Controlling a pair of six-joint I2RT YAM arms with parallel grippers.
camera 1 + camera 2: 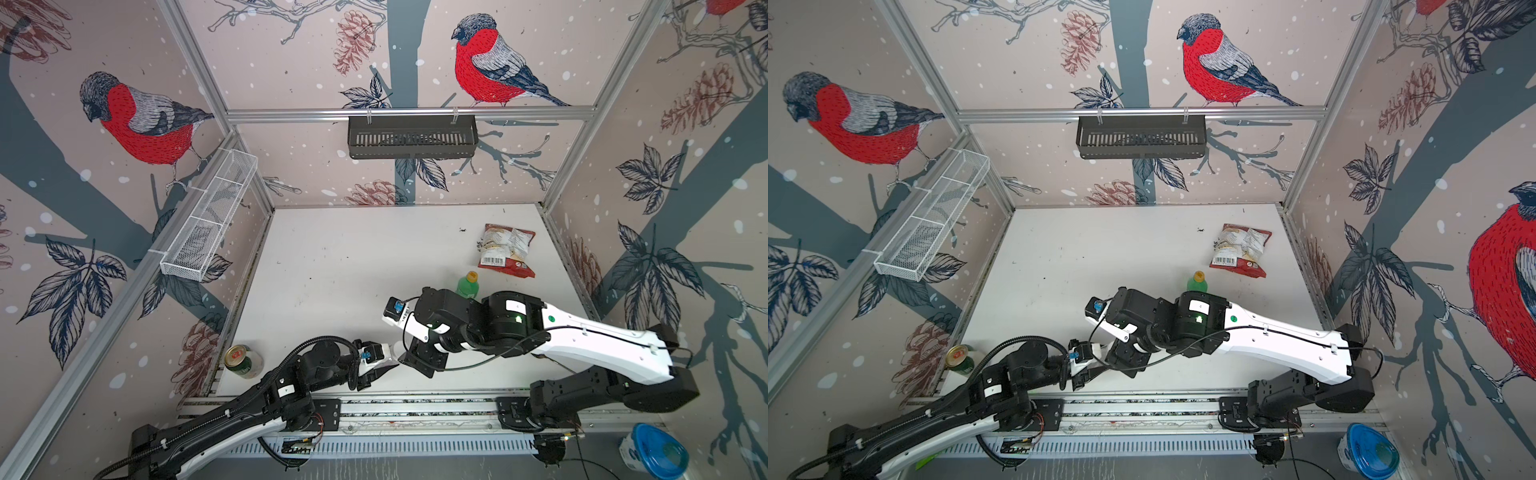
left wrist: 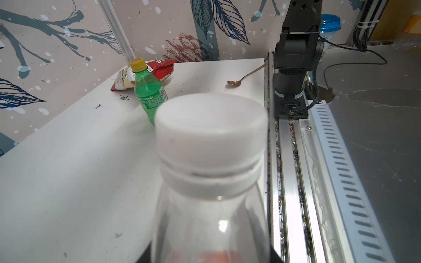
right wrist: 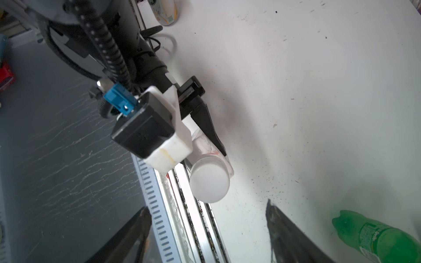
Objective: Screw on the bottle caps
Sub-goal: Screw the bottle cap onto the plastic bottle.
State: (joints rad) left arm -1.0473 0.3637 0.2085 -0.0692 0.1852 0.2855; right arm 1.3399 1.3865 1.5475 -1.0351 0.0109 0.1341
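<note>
My left gripper (image 1: 388, 358) is shut on the clear bottle (image 2: 209, 223) near the table's front edge. The white cap (image 2: 211, 136) sits on that bottle's neck. In the right wrist view the white cap (image 3: 209, 182) faces the camera, and one black left finger (image 3: 207, 127) lies along the bottle. My right gripper (image 3: 207, 206) is open just short of the cap, touching nothing. The green bottle (image 1: 468, 286) stands upright behind the right arm with the orange-yellow cap (image 1: 472, 275) on its neck, and shows in both top views.
A chips bag (image 1: 507, 249) lies at the back right. A green-and-gold can (image 1: 243, 361) stands at the front left edge. A spoon (image 2: 241, 78) lies near the right arm's base. The aluminium rail (image 1: 415, 409) runs along the table's front.
</note>
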